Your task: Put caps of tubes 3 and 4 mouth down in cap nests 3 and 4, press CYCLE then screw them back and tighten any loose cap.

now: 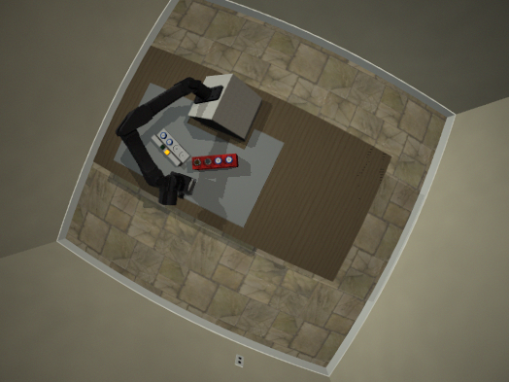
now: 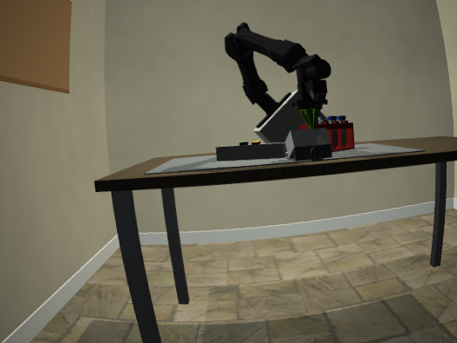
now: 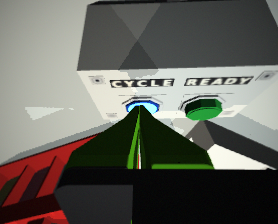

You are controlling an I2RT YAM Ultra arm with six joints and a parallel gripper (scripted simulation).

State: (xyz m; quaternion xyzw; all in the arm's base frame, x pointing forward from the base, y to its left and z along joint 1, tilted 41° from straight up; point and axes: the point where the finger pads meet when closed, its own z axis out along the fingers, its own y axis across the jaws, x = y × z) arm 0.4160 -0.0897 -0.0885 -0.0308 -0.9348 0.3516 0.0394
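My gripper [image 3: 139, 112] is shut and empty, its green fingertips together on the blue CYCLE key [image 3: 142, 103]. The green READY key [image 3: 202, 108] stands raised beside it on the small grey desk [image 2: 307, 144]. In the overhead view the gripper [image 1: 189, 184] is over that desk. The red decapping station [image 1: 214, 161] holds two open tubes [image 1: 202, 161] and two tubes with blue caps [image 1: 223, 159]. The cap tray [image 1: 170, 146] holds two blue caps [image 1: 166, 138] in two nests; its other two nests [image 1: 181, 152] are empty. The amber lamp [image 1: 167, 152] is lit.
The arm's large grey base box [image 1: 228, 105] stands behind the tray. The red station also shows at the wrist view's lower left [image 3: 25, 175]. All fixtures sit on a grey mat [image 1: 204, 158] on the brown table.
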